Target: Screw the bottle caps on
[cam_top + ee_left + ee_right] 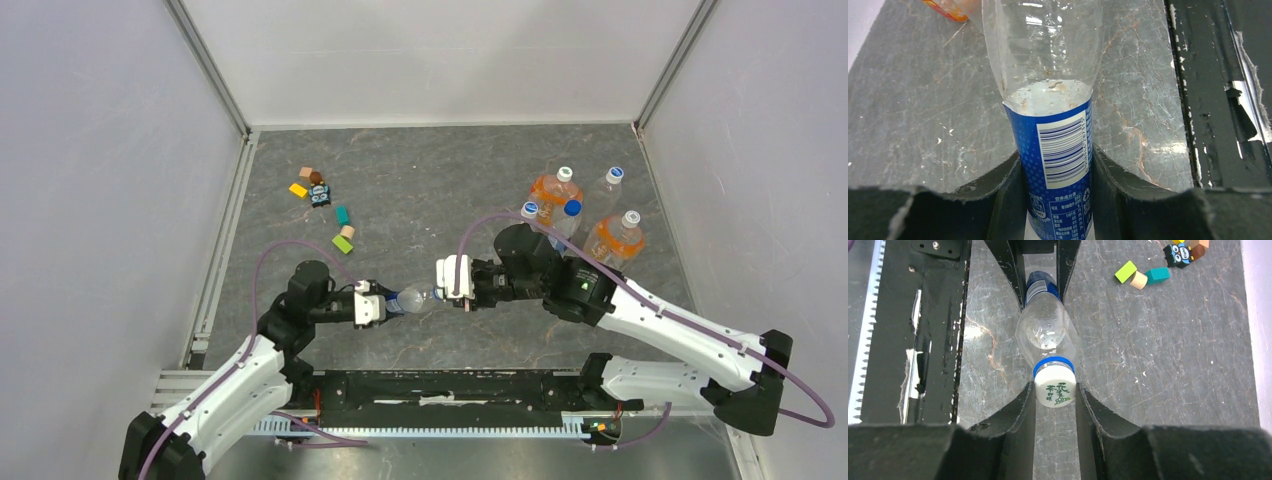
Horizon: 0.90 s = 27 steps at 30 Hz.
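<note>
A slim clear bottle with a blue label band is held tilted, cap end higher, above the table between the two arms. My left gripper is shut on its labelled lower part, one finger on each side. At the bottle's mouth sits a small white cap with green print, just past a blue neck ring. My right gripper is shut on this cap, its fingertips pressing both sides. In the top view the right gripper faces the left gripper head on.
At the back right stands a cluster of bottles: two with orange labels, a clear one and one with a bright blue cap. Small coloured toy blocks lie at the back left. A black rail runs along the near edge.
</note>
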Tool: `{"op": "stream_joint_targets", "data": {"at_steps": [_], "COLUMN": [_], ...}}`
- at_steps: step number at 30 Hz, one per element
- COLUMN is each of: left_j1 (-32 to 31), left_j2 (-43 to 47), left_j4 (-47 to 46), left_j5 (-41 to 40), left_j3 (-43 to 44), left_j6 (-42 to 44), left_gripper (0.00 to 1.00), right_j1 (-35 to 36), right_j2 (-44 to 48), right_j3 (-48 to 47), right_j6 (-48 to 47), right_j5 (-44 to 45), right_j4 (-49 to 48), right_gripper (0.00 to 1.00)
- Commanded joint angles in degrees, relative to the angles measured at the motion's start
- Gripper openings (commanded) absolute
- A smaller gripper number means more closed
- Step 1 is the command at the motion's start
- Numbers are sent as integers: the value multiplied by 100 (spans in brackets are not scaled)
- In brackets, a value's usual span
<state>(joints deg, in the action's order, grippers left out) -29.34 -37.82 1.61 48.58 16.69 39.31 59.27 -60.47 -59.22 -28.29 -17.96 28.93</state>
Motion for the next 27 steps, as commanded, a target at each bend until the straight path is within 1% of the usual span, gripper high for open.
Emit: {"op": "stream_joint_targets", "data": {"at_steps": [1, 3, 8, 13, 18, 22, 27], "left_j1": [-36, -37, -39, -50, -72, -98, -142], "left_j2": [61, 94, 205, 350, 499, 568, 580], "left_j4": [-978, -1000, -1022, -1158, -1584, -2004, -2111], "left_j5": [679, 677, 653, 672, 565, 437, 180], "left_j3": [70, 56, 20, -43, -228, -364, -377], "left_j6": [-253, -165, 68, 192, 23, -158, -111], "left_gripper": [48, 48, 48, 48, 48, 48, 48], "right_j1": [76, 77, 81, 76, 44, -125, -473], "right_j2": [-52, -79, -293, -412, -454, -363, -290], "right_j3": [282, 315, 202, 59, 15, 161, 315], "right_j6": [-560, -715, -835, -815, -402, -7, 713], "right_j5": [-497, -667, -723, -734, -514, -668, -965], "right_j4": [-25, 50, 312, 302, 52, -319, -697], "right_gripper": [0, 0, 0, 0, 0, 0, 0]}}
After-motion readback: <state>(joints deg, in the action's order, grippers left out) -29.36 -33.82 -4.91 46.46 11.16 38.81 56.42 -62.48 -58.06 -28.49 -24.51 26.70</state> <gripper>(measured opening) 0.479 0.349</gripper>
